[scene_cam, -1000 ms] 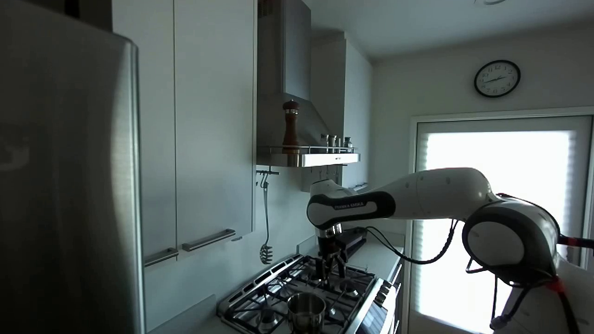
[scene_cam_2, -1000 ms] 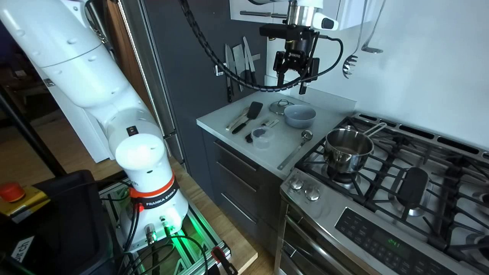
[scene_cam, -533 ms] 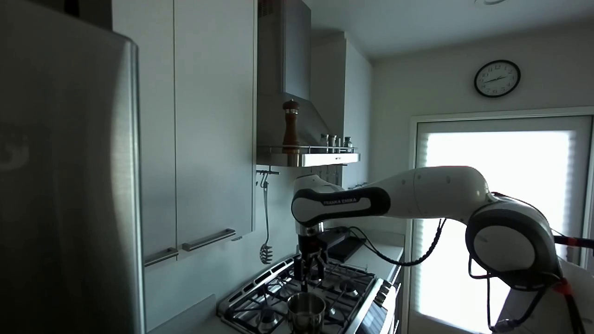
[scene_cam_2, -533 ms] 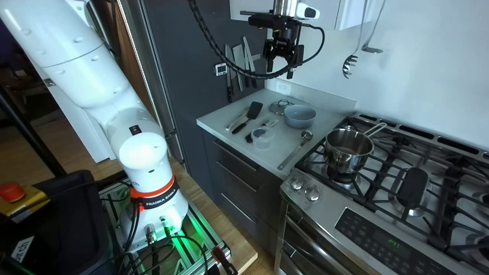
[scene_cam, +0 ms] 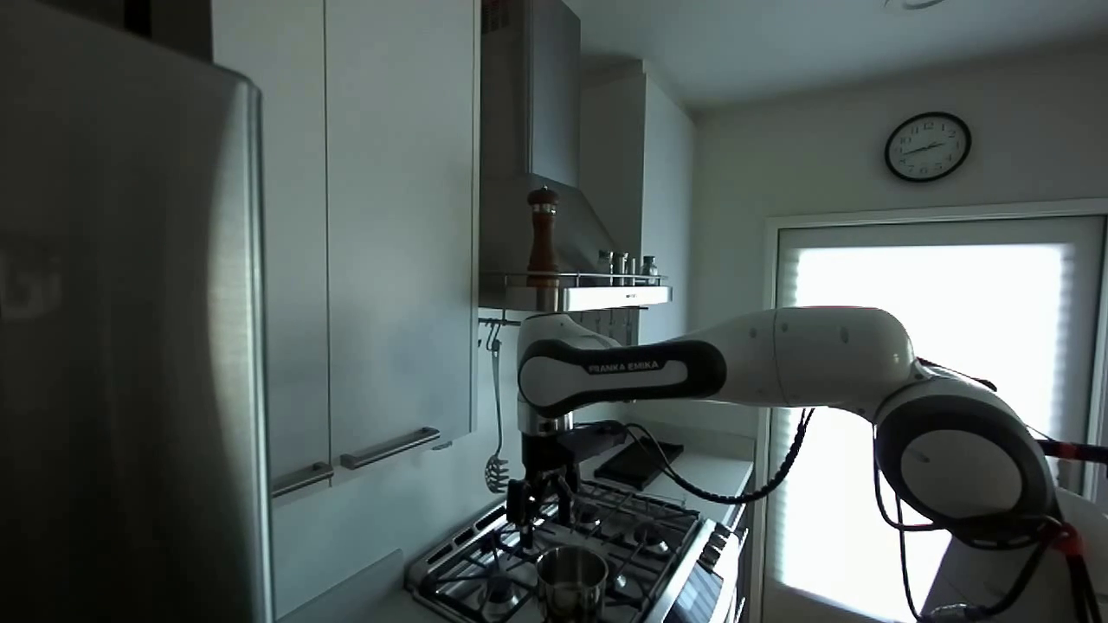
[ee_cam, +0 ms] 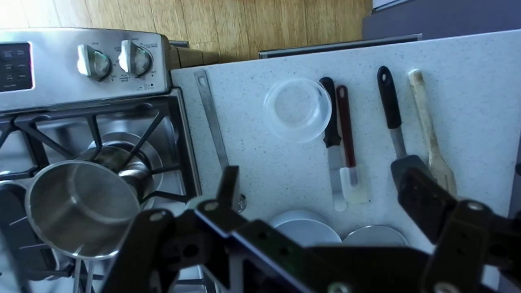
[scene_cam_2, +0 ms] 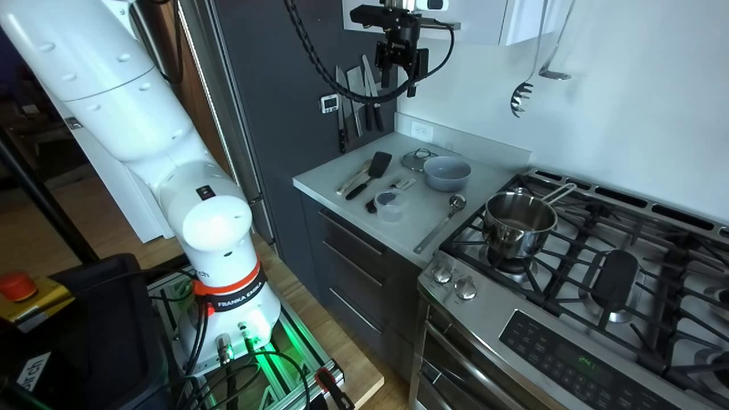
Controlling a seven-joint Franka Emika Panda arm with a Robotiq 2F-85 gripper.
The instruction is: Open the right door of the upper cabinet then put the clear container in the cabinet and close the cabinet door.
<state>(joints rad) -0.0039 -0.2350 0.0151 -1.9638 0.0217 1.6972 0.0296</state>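
Note:
The right door (scene_cam: 398,216) of the upper cabinet (scene_cam: 270,216) is a flat pale panel, shut, with a slim metal bar handle (scene_cam: 389,447) near its bottom. The door's lower edge also shows in an exterior view (scene_cam_2: 481,23). The clear container (scene_cam_2: 390,206) stands on the counter; in the wrist view it (ee_cam: 296,108) is round, upright and empty, above the fingertips in the picture. My gripper (scene_cam: 544,519) points down, open and empty, well above the counter in an exterior view (scene_cam_2: 398,88). In the wrist view its fingers (ee_cam: 319,183) are wide apart. The cabinet's inside is hidden.
A steel pot (scene_cam_2: 519,225) stands on the stove (scene_cam: 485,562). A grey bowl (scene_cam_2: 447,173), a lid (scene_cam_2: 418,159) and several utensils lie on the counter. Knives (scene_cam_2: 359,97) hang on the dark side panel. The fridge (scene_cam: 130,346) and range hood (scene_cam: 597,298) flank the cabinet.
My open gripper has moved towards the cabinet side, leftward in both exterior views, and up in the view showing the counter. The doors and the clear container have not moved.

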